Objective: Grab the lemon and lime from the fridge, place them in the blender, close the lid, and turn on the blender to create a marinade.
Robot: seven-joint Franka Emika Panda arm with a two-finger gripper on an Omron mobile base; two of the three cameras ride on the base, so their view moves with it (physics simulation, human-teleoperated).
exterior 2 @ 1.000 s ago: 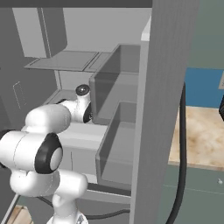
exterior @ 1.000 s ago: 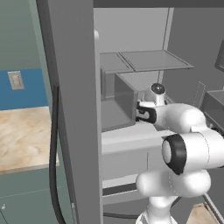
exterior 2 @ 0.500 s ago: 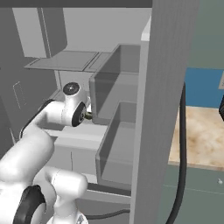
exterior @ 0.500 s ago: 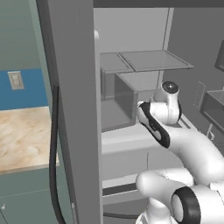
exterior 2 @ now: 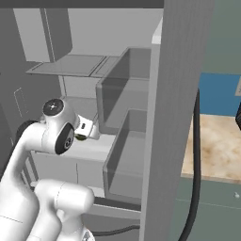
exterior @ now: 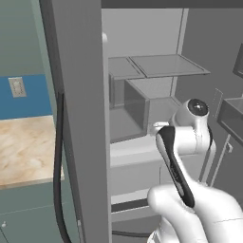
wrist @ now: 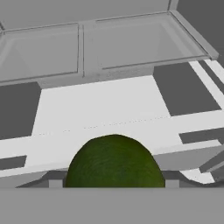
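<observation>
Gripper clamped on the lime, inside the open fridge.
Lime sits between the 2 fingers, held above the pale shelf in front of the drawers.

Beside the tall grey cabinet: bench, wall, cabinets

A pale marbled bench runs along a blue wall that carries a white outlet plate; teal cabinets sit under the bench. From the right base view another bench meets the blue wall, with a teal cabinet front below it.
</observation>
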